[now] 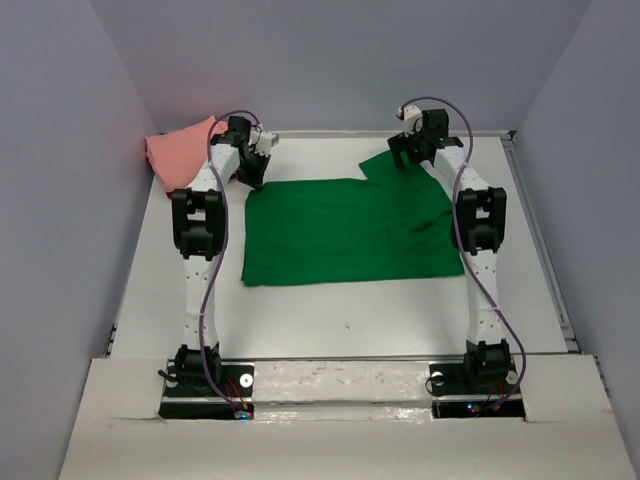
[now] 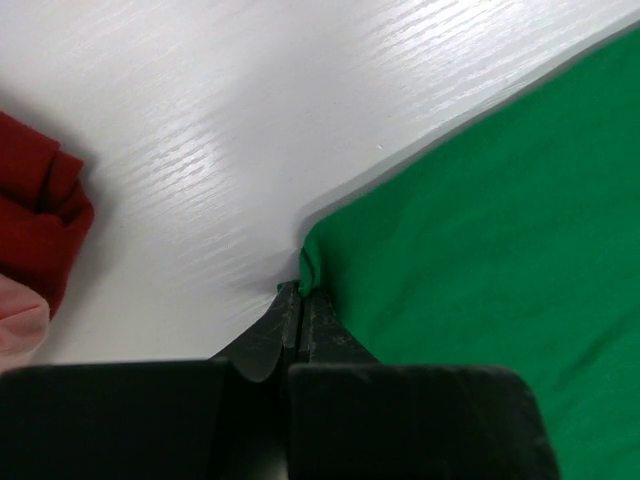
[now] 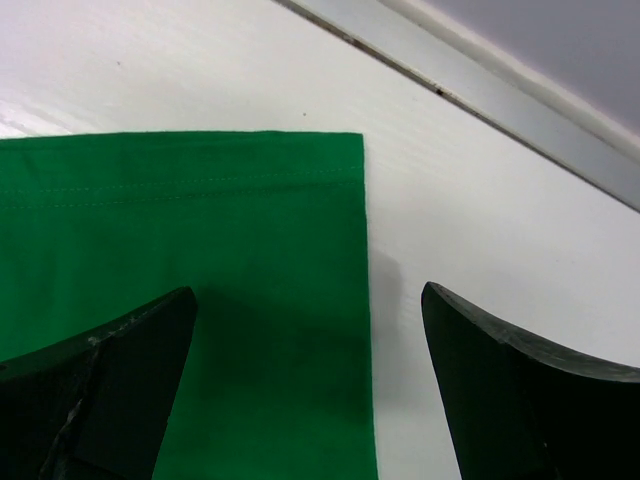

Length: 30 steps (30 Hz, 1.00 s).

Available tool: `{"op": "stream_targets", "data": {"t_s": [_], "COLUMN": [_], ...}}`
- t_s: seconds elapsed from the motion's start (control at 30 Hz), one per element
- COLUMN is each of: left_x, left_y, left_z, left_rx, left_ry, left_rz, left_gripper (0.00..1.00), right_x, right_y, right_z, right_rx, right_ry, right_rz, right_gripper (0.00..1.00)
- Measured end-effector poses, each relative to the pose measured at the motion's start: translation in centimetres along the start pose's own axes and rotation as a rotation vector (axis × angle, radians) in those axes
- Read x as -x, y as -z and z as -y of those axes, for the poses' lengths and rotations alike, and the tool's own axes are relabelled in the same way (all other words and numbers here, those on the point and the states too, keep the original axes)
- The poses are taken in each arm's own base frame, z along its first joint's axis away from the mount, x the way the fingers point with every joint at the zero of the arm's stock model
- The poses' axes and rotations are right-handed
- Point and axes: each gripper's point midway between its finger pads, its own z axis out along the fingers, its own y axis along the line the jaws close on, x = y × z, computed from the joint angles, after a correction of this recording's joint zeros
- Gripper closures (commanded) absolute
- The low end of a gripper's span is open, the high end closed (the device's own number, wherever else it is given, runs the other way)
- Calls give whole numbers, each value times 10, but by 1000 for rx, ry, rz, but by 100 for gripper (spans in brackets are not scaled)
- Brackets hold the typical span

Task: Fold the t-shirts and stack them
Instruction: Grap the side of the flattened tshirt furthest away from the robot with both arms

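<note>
The bright green t-shirt point(image 1: 345, 232) lies spread flat in the middle of the white table. My left gripper point(image 1: 253, 180) is at its far left corner, shut on a pinch of the green cloth point(image 2: 312, 262). My right gripper point(image 1: 408, 157) is open over the shirt's far right sleeve, its fingers straddling the sleeve's side edge point(image 3: 365, 300). The salmon pink t-shirt point(image 1: 182, 148) lies folded at the far left corner. The dark red t-shirt point(image 2: 40, 215) shows at the left of the left wrist view, beside a bit of pink cloth point(image 2: 20, 325).
Grey walls close the table on three sides. A metal rail point(image 3: 480, 85) runs along the table's far right edge near my right gripper. The arm bases point(image 1: 340, 385) stand at the near edge.
</note>
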Motion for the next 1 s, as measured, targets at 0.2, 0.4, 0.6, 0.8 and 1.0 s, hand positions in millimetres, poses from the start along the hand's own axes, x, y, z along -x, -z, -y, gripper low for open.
{"op": "stream_targets", "data": {"t_s": [0.2, 0.4, 0.6, 0.8, 1.0], "left_x": [2, 3, 4, 4, 4], "left_y": [-2, -4, -4, -4, -4], "left_z": [10, 16, 18, 19, 20], "left_rx": [-10, -15, -18, -18, -19], "left_ry": [-16, -25, -28, -29, -31], "left_rz": [-2, -4, -5, -5, -5], "left_gripper": [100, 100, 100, 100, 100], "right_x": [-5, 6, 3, 4, 7], "right_y": [-14, -18, -24, -27, -31], "right_z": [-1, 4, 4, 5, 6], "right_rx": [7, -6, -6, -8, -6], "right_ry": [-4, 8, 11, 13, 18], "right_rz": [4, 38, 39, 48, 64], "right_gripper": [0, 0, 0, 0, 0]}}
